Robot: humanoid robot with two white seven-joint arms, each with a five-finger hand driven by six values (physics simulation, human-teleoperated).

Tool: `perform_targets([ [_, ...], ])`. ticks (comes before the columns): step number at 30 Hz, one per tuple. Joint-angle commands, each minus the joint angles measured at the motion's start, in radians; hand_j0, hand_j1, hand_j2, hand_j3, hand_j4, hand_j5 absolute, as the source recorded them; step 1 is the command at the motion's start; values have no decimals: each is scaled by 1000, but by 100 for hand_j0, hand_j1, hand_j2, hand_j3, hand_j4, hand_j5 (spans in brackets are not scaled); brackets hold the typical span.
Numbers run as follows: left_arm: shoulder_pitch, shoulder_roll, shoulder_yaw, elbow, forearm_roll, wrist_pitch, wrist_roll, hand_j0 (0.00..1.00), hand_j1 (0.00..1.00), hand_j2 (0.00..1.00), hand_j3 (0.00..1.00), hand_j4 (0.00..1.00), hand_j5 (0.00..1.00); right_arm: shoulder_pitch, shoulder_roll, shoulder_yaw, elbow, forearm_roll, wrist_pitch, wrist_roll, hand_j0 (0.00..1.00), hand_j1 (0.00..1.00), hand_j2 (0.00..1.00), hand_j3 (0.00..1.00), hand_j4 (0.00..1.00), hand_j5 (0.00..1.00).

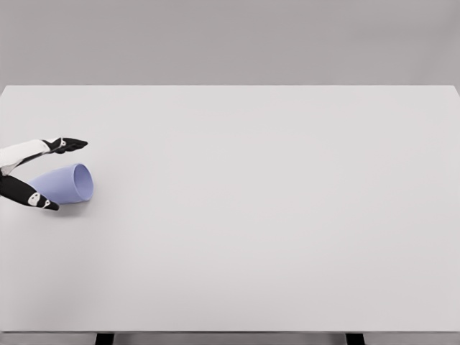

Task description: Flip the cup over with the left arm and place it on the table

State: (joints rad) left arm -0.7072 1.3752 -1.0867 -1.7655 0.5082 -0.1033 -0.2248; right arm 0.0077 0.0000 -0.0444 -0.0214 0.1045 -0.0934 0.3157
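At the far left edge of the tabletop, the cup lies on its side. Its open mouth faces right, toward the middle of the tabletop; its narrower closed end points left, toward the picture's edge. The cup is pale lilac and rests directly on the white surface.

The left hand enters from the left edge and brackets the cup. One dark finger group extends above and beyond the cup, just clear of its upper wall. A second dark digit lies along the cup's near side, touching it or just beside it; contact cannot be confirmed from this view. The fingers are spread apart on either side of the cup body and are not clamped on it. The right arm does not show in the head view.

Task status, as a judgement:
1. Approach: appears complete. The hand is positioned around the cup.
2. Grasp: not yet done. The fingers must close on the cup wall.
3. Lift and flip: not yet done. The cup is neither raised nor turned upright.
4. Placement: not yet done. The cup must be set standing on the tabletop and released.

Progress is therefore at an early stage, with all handling steps left.
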Motion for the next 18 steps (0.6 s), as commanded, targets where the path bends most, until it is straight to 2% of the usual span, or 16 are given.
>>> perform_targets([
  [1, 0, -15, 2, 0, 1, 33, -1, 100, 100, 100, 100, 100, 100, 0, 0, 0, 0, 0, 0, 0, 100, 100, 100, 100, 100, 100],
  [10, 6, -13, 2, 0, -5, 66, 1, 100, 100, 100, 100, 100, 100, 0, 0, 0, 0, 0, 0, 0, 100, 100, 100, 100, 100, 100],
  [18, 5, -30, 2, 0, -51, 90, 2, 100, 100, 100, 100, 100, 100, 0, 0, 0, 0, 0, 0, 0, 100, 100, 100, 100, 100, 100],
])
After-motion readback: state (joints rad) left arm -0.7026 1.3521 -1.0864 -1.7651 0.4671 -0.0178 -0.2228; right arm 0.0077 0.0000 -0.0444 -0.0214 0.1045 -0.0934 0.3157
